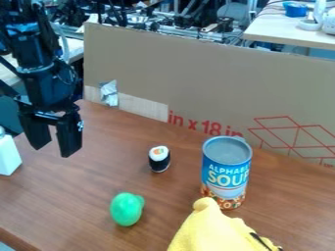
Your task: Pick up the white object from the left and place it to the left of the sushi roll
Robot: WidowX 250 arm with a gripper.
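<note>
Hanging above the wooden table [72, 196], the black gripper [54, 152] is at nine o'clock of the whole view, a little toward eight. Its two fingers are spread apart and point down, with nothing held between them. By my judgement, no grasp is in hand at this moment, and the arm is in a free position, without contact with any object.

Taking the gripper as the centre of the clock, a white object [8, 154] is near it at nine o'clock. At three o'clock, a small toy sushi roll [159, 159] is standing upright, apart from the gripper. Further in nearly the same direction stands a soup can [226, 174], also upright. The green rounded toy [126, 209] lies between four and five o'clock, and the yellow soft thing [209, 230] is at four o'clock, farther away. Its tip comes in front of the can's base; whether these two touch, I cannot tell. The cardboard panel [196, 73] stands behind the table, from twelve toward three o'clock.

If a grasp is wanted, I judge that the move calls for bringing the open fingers over the chosen object and lowering them on both its sides before closing. For the roll, this approach would go toward three o'clock and need careful centring, because the roll is narrow and could tip over.
</note>
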